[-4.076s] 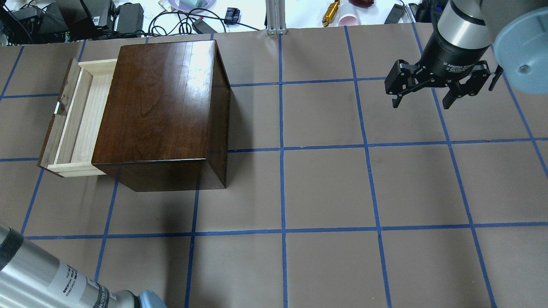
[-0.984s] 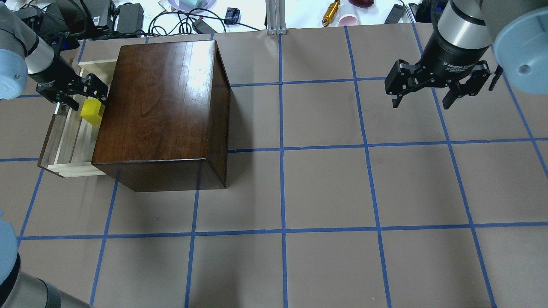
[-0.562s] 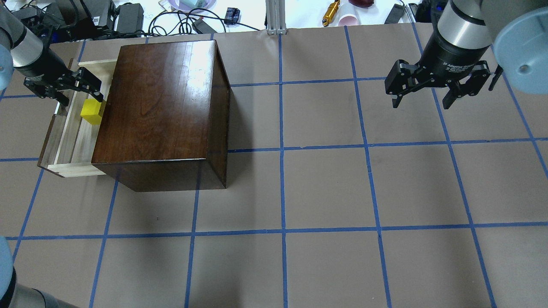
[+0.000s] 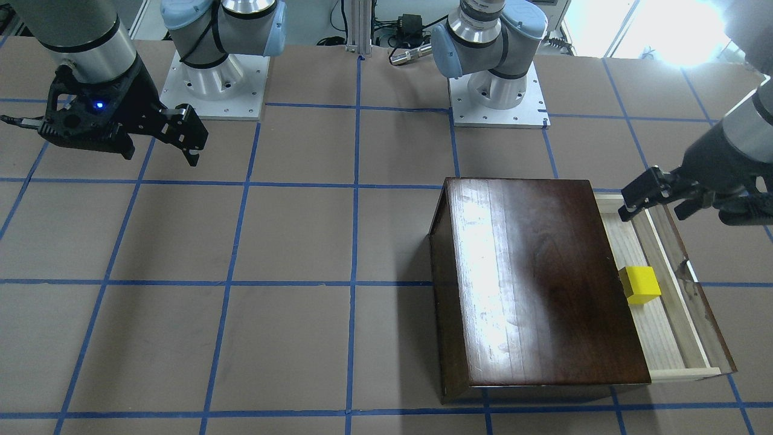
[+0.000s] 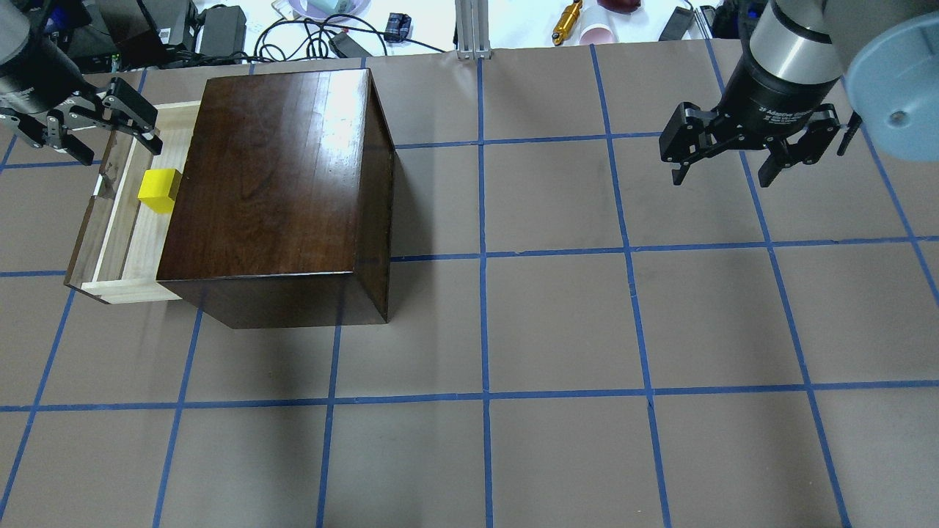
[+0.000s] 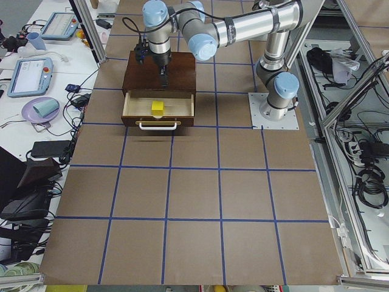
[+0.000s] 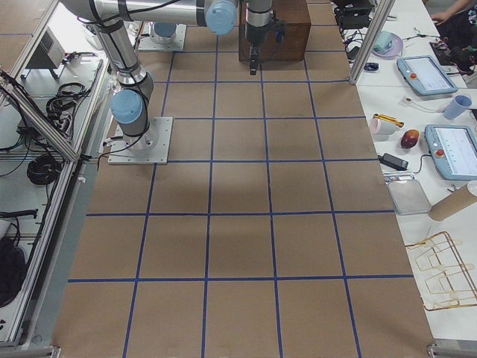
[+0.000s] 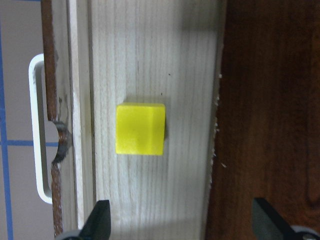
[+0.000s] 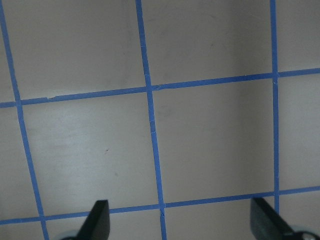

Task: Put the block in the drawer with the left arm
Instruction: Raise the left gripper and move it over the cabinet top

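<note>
From overhead I see the block (image 5: pixel 159 191) lying on the pale floor of the open drawer (image 5: pixel 136 246), close beside the dark wooden box (image 5: pixel 271 176). The left gripper (image 5: pixel 121 154) hangs over the drawer with its fingers spread wide, holding nothing and well clear of the block.

That view makes the gripper seem to sit over one end of the drawer. My left wrist camera looks straight down on the block (image 8: pixel 140 129) instead. There, one fingertip (image 8: pixel 100 220) is over the drawer boards and the other is over the box top. It also shows the metal pull (image 8: pixel 37 130) on the drawer front, which the overhead view barely shows.

The left side view gives me the drawer face-on, with the block (image 6: pixel 158 107) about midway along it. From the right side the box hides both the drawer and the block.

The right gripper (image 5: pixel 722 180) hangs far off over the table (image 5: pixel 557 323), also spread and empty. Its wrist camera shows only brown paper and blue tape lines (image 9: pixel 150 125).
</note>
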You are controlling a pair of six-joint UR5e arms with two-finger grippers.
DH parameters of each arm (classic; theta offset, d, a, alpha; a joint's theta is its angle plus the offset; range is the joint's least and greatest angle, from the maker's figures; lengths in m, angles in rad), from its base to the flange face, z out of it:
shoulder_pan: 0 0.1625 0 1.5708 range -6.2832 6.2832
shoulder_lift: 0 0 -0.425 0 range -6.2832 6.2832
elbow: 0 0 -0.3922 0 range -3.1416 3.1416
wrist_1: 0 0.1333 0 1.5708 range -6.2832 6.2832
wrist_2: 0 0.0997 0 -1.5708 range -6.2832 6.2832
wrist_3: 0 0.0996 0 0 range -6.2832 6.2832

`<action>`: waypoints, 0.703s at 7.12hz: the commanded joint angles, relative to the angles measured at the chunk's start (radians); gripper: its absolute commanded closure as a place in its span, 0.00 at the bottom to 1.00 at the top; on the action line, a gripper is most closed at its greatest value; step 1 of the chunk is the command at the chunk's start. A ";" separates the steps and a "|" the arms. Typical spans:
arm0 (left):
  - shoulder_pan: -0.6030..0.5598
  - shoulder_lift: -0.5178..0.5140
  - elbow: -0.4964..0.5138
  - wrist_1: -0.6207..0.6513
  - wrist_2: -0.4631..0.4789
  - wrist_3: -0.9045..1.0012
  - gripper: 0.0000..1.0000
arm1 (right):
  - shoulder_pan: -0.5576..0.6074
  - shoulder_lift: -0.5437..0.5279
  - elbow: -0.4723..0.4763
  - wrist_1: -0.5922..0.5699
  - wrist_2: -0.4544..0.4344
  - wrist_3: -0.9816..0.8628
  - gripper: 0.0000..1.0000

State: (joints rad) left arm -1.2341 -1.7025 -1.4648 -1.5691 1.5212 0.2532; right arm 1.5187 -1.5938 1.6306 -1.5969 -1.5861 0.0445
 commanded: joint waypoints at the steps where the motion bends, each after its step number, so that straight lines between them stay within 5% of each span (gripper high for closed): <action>1: -0.117 0.085 0.006 -0.096 0.011 -0.133 0.00 | 0.000 0.000 0.000 0.000 0.000 0.000 0.00; 5: -0.283 0.080 -0.011 -0.111 0.033 -0.255 0.00 | 0.000 0.000 0.000 0.000 0.000 0.000 0.00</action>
State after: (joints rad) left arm -1.4763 -1.6148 -1.4738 -1.6798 1.5525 0.0229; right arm 1.5187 -1.5938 1.6306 -1.5968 -1.5861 0.0445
